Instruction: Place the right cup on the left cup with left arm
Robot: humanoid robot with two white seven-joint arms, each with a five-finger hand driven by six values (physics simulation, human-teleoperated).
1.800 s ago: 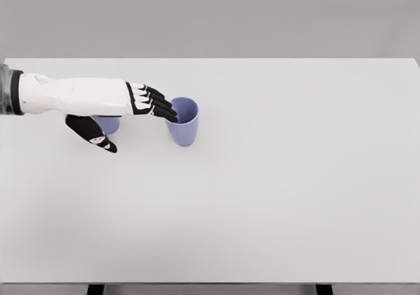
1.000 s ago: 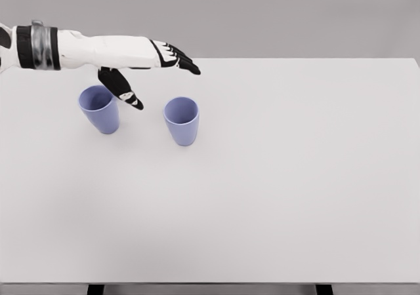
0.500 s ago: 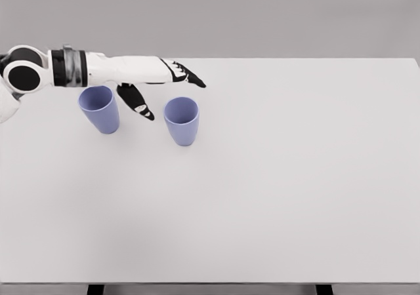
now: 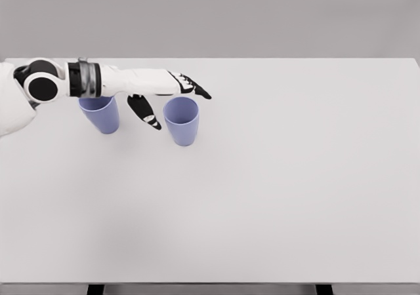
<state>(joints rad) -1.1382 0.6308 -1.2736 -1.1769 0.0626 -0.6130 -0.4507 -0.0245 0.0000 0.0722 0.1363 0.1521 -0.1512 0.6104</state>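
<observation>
Two light blue cups stand upright on the white table (image 4: 275,196). The right cup (image 4: 182,122) is near the table's middle left, the left cup (image 4: 100,115) farther left, its rim partly hidden by my forearm. My left hand (image 4: 174,98) reaches in from the left, open, just above and behind the right cup. Its fingers (image 4: 194,87) stretch past the cup's far rim and the thumb (image 4: 146,112) hangs down between the two cups. Nothing is held.
The table's far edge runs just behind the hand. Two dark table legs (image 4: 96,289) show below the front edge.
The left hand rose off the right cup, uncovering the left cup, then came down and moved right toward the right cup's rim. Both cups stayed put.
</observation>
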